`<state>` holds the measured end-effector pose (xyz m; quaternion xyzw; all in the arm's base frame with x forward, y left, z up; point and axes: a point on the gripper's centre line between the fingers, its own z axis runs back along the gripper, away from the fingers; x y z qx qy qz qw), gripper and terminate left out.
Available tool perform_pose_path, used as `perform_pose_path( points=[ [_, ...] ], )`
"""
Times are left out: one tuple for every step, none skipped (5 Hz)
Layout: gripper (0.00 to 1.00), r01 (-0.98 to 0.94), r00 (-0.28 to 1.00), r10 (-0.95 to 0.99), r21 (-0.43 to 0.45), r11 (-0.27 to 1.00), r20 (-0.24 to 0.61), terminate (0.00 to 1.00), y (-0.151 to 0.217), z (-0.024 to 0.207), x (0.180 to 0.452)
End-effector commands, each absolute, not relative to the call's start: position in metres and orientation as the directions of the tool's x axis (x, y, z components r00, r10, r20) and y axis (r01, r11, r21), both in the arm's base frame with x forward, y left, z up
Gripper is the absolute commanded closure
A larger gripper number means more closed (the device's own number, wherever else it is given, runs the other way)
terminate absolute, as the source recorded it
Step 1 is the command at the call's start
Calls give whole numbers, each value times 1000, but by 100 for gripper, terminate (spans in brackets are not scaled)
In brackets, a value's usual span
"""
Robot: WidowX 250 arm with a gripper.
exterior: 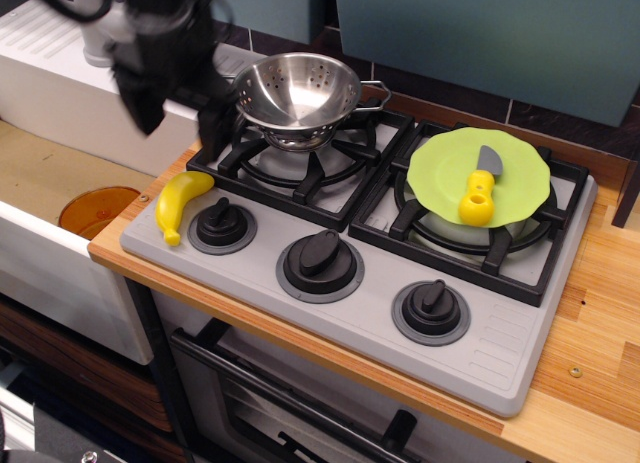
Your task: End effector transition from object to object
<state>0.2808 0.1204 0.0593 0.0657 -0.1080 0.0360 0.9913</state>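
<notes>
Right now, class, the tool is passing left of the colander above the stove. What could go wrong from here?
1. The tool is motion-blurred, with one finger close to the colander; it might clip the rim and tip it off the burner grate.
2. If it descends toward the banana, it could strike the nearest knob or push the banana off the stove's edge.

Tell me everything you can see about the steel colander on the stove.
The steel colander is a shiny, round metal bowl with small holes in its wall and a wire loop handle on its right side. It stands upright and empty on a ring foot, on the black grate of the rear left burner. The blurred black hand is just to its left and hides that side; whether they touch cannot be told.
</notes>
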Motion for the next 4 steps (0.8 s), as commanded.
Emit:
perform_pose_path(
  points=[
    [0,-94,944,50,121,988,325,0,129,39,273],
    [0,-95,948,57,109,990,312,0,120,33,275],
    [0,-95,948,57,109,990,312,0,120,33,275],
    [0,-95,948,57,109,990,312,100,120,33,275]
  ],
)
